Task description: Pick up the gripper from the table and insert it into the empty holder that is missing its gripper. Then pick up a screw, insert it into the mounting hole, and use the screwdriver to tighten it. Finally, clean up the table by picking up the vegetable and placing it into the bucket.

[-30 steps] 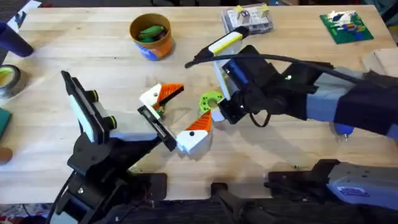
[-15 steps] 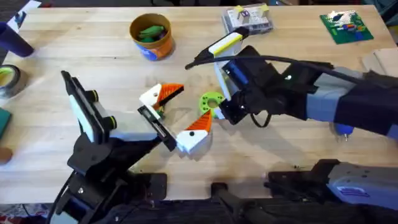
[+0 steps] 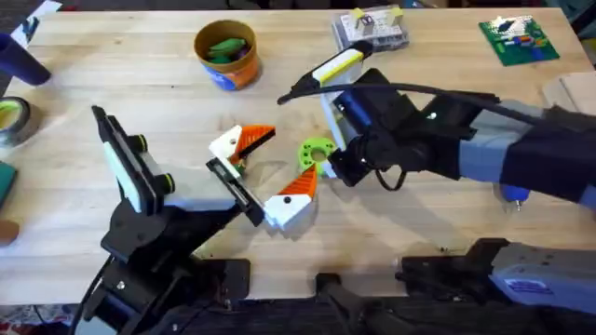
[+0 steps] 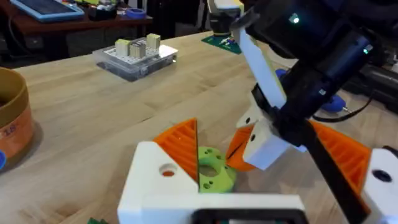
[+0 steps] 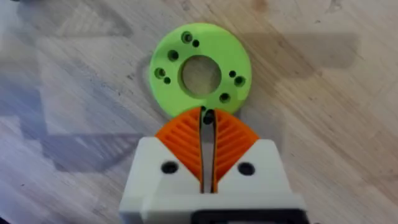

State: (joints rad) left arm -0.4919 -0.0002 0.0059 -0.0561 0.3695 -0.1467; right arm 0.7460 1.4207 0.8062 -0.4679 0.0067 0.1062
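Observation:
My left gripper (image 3: 287,156) is the white-and-black hand body (image 3: 130,172) with two green-tipped knobs, and the black rail across its front is the holder (image 3: 233,189). A white block with an orange wedge stands at each end of the rail (image 3: 240,141) (image 3: 293,200). I cannot tell which of the two is the task's gripper. The jaws stand wide open. The lime-green disc (image 3: 317,151) (image 5: 200,68) lies flat beyond them. My right gripper (image 3: 324,167) (image 5: 208,116) is shut, its tips at the disc's near edge. A small dark speck sits at the tips.
The orange bucket (image 3: 226,53) with dark green pieces stands at the back. A clear parts box (image 3: 372,30) and a green circuit board (image 3: 518,39) lie at the far right. A blue screwdriver end (image 3: 512,194) pokes out under the right arm. A tape roll (image 3: 13,119) is at the left edge.

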